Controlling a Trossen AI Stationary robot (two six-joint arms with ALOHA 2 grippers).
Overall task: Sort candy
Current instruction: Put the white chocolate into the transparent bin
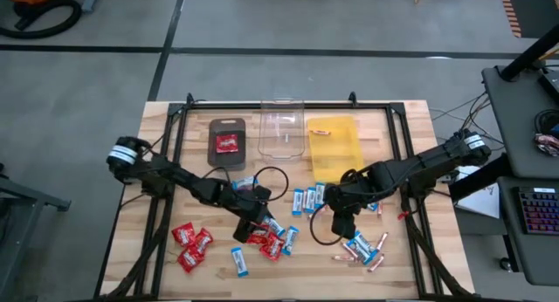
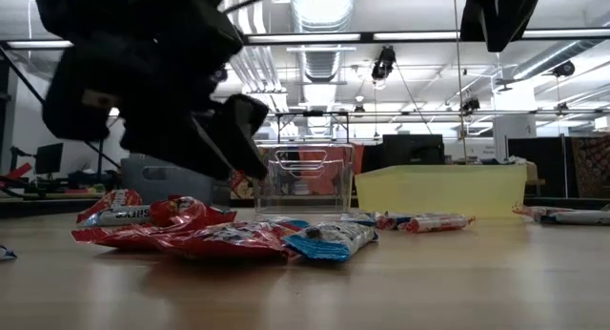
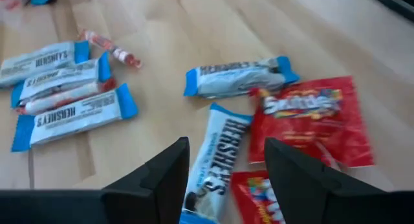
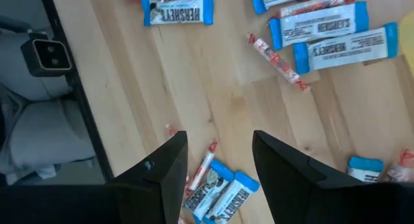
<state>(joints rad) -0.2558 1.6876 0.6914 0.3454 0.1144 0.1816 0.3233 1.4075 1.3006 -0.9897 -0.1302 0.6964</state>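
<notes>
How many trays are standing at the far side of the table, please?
3, side by side in the high view: a dark tray holding one red packet, a clear tray in the middle, and a yellow tray nearest the right arm.

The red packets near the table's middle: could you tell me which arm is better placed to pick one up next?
Probably the left. The left gripper hangs with fingers open right over the red packets, seen close in its wrist view. The right gripper hovers over blue-and-white bars, farther off.
</notes>
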